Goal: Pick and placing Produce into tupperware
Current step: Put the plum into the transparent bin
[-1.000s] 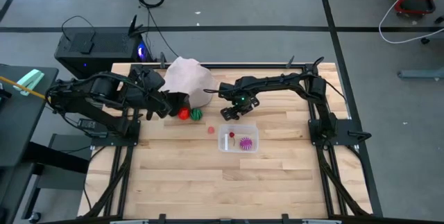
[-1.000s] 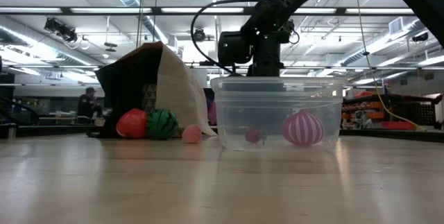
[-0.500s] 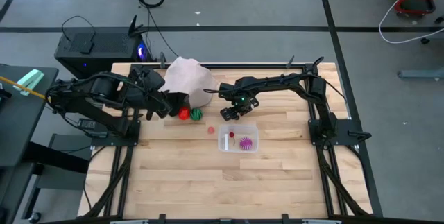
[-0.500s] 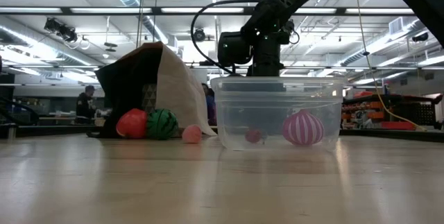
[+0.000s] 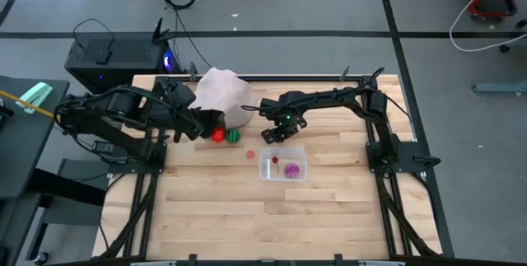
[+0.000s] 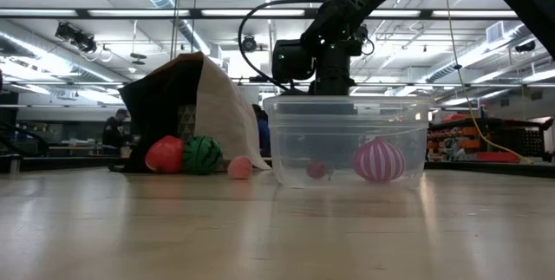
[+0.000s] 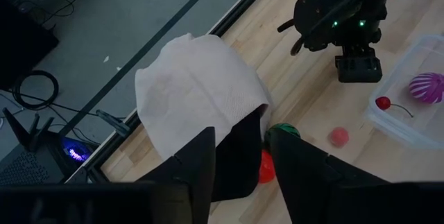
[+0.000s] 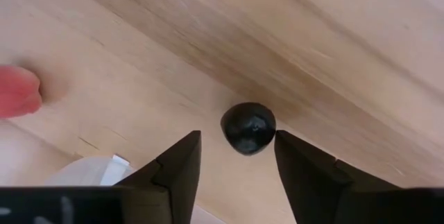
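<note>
Two pieces of produce are already being held by the small clear plastic rectangular tupperware tub (image 5: 284,166): a striped magenta-purple onion-shaped toy (image 6: 378,159) and a small dark red cherry (image 6: 317,169). Four are being left out on the wooden table (image 5: 247,217): a red round fruit (image 5: 217,135) and a green striped melon (image 5: 233,135) at the mouth of the pale pinkish-white bag (image 5: 224,93), a small pink ball (image 5: 250,155) near the tub, and a tiny dark round berry (image 8: 248,127).

The right gripper (image 8: 234,156) is being held spread directly over that berry, just beside the tub. The left gripper (image 7: 239,156) is being held spread, empty, by the bag.
</note>
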Motion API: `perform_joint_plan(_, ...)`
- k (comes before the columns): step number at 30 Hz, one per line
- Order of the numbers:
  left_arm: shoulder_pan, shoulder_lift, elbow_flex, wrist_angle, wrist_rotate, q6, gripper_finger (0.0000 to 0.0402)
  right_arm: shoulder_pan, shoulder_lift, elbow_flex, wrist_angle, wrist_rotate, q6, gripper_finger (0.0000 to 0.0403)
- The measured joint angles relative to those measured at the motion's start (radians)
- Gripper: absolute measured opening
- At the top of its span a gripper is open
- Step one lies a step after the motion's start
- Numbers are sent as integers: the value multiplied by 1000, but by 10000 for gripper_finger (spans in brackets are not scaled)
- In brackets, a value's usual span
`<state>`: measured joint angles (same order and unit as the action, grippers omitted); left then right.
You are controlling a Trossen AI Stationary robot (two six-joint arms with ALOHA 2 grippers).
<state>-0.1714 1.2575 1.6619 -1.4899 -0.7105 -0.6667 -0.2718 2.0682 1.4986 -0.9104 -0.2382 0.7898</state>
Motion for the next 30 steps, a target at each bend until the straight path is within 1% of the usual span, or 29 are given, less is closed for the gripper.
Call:
perform_joint_plan(7, 0, 0, 0, 0, 0, -1, 150, 0, 0, 0, 1, -7, -4, 165)
perform_joint_plan(19, 0, 0, 0, 0, 0, -1, 142, 0, -1, 0, 32, -13, -8, 89)
perform_joint_plan(30, 0, 0, 0, 0, 0, -1, 151, 0, -1, 0, 46, -10, -44, 38)
